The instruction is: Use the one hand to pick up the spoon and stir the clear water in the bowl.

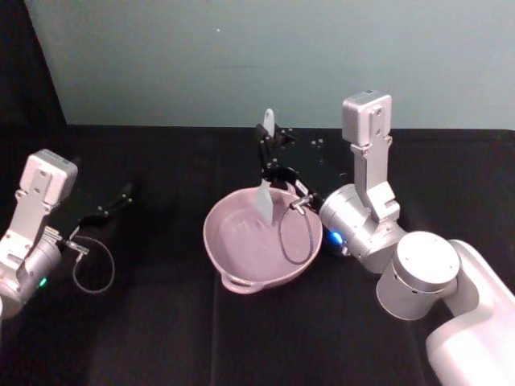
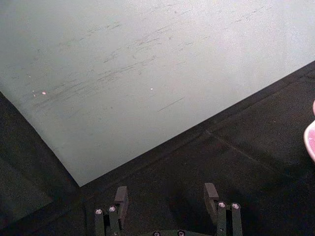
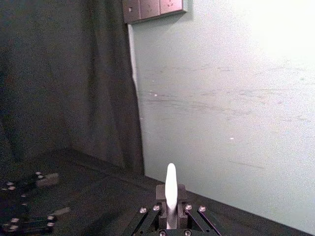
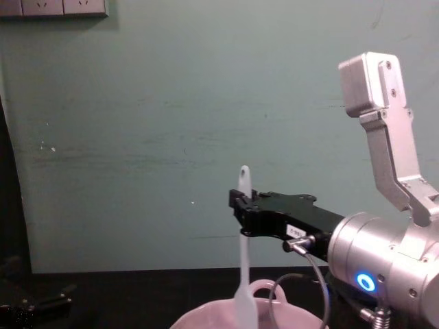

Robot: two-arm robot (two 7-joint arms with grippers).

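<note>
So: spoon (image 1: pixel 265 195) stands upright, paddle head down inside pink bowl (image 1: pixel 216 241) mid black table (image 1: pixel 161 322). R gripper (image 1: pixel 268 157) is clamped on its handle toward the top, above bowl's far rim. L gripper (image 1: pixel 121 195) sits far left, fingers spread.

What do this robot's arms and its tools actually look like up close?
Both arms are thick silver-grey cylinders with rounded joints. Each wrist carries a pale grey boxy module on a bracket and a looping black cable. The right wrist has a glowing blue ring; the left shows a small green light. The right tool and left tool are black, two-fingered, with silver screws.
</note>
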